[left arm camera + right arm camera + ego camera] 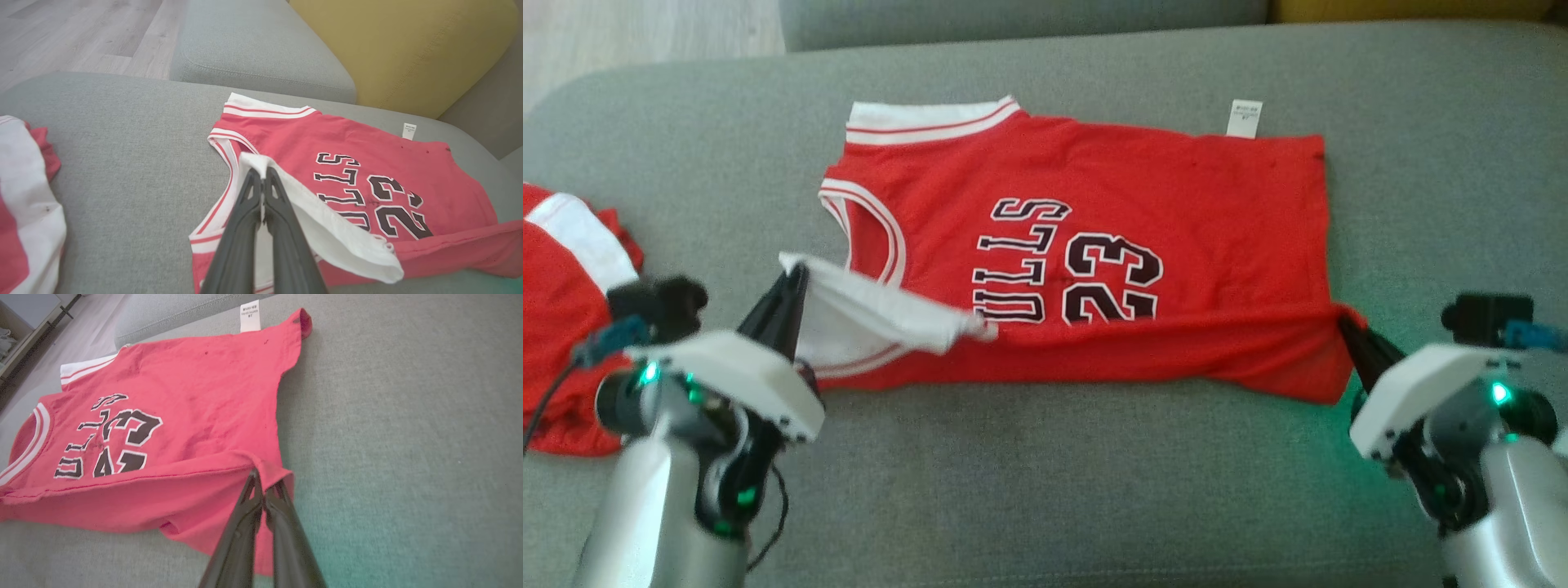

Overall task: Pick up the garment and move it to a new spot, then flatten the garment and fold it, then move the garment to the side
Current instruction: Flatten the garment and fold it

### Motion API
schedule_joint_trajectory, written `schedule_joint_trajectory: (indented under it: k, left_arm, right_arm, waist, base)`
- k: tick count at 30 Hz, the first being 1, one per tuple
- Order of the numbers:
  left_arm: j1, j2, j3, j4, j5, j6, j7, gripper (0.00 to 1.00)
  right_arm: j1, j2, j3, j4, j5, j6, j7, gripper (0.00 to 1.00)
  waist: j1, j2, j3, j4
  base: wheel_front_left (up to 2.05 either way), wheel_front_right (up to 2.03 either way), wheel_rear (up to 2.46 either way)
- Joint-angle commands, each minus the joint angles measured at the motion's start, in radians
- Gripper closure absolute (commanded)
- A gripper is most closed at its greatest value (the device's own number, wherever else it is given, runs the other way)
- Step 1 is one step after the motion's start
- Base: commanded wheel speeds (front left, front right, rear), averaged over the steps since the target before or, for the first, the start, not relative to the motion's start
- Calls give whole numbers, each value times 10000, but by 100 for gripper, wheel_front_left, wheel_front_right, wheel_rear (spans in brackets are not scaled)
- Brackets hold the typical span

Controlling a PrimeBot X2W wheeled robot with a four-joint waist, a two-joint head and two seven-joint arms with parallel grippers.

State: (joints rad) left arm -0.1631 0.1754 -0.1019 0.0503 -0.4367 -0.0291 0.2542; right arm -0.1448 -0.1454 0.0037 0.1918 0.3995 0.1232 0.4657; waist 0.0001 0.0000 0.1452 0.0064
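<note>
The left arm reaches in from the lower left, and the left gripper (796, 278) is clamped shut on the near shoulder strap of the red jersey (1176, 204), lifting it so its white inner side folds over toward the lettering. The right arm comes in from the lower right, its forearm angled inward, and the right gripper (1342, 318) is pinched shut on the near hem corner, which it holds a little above the cushion. The rest of the jersey lies flat across the middle of the grey sofa seat (1045, 490), neck to the robot's left, with a white label (1245, 119) sticking out at its far edge. A second red and white garment (556, 269) lies bunched just beside the left arm. In the left wrist view, a yellow cushion (408, 49) sits beyond the seat.
</note>
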Motion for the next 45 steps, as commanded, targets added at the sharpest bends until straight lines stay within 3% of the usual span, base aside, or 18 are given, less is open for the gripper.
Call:
schedule_joint_trajectory:
  k: [1,5,6,7,8,15,20,25,34,45]
  left_arm:
    - [-756,224,320,41,-9,-84,-119,100]
    - [-1646,149,282,1286,-46,-285,-660,100]
    - [-1825,113,257,1564,-59,-347,-838,61]
    - [-1982,80,222,1823,-63,-413,-1047,2]
    - [-2116,50,193,2025,-55,-481,-1330,0]
    - [-2227,-152,98,2934,208,-621,-3488,0]
    - [-1704,-115,-18,2630,1049,-50,-4745,0]
    - [-848,-28,15,1662,1768,557,-5086,0]
    - [1057,-110,-89,78,2362,1160,-5148,0]
    - [1828,-97,-263,103,2506,1432,-5041,0]
  right_arm:
    - [-568,-203,288,-139,101,75,-216,100]
    - [-1186,-296,526,550,278,75,-756,100]
    - [-1302,-304,615,669,332,75,-932,87]
    - [-1394,-310,704,775,401,75,-1138,50]
    - [-1456,-337,793,880,428,75,-1333,0]
    - [-1285,-472,1324,921,275,75,-3118,0]
    - [-712,-402,1177,151,-530,75,-4810,0]
    - [-191,-162,971,-914,-1494,75,-5987,0]
    - [957,190,846,-1962,-2099,75,-5824,0]
    - [1716,492,668,-2219,-2211,75,-5403,0]
  waist:
    - [-1,0,197,11]
    - [-1,0,457,21]
    - [-1,0,508,22]
    - [-1,0,534,21]
    - [-1,0,570,13]
    - [-1,0,646,-30]
    - [-1,0,515,-55]
    - [-1,0,231,-169]
    - [-1,0,-295,-173]
    - [-1,0,-555,-211]
  base:
    - [0,0,0]
    - [0,0,0]
    - [0,0,0]
    - [0,0,0]
    - [0,0,0]
    - [0,0,0]
    - [0,0,0]
    - [0,0,0]
    - [0,0,0]
    - [0,0,0]
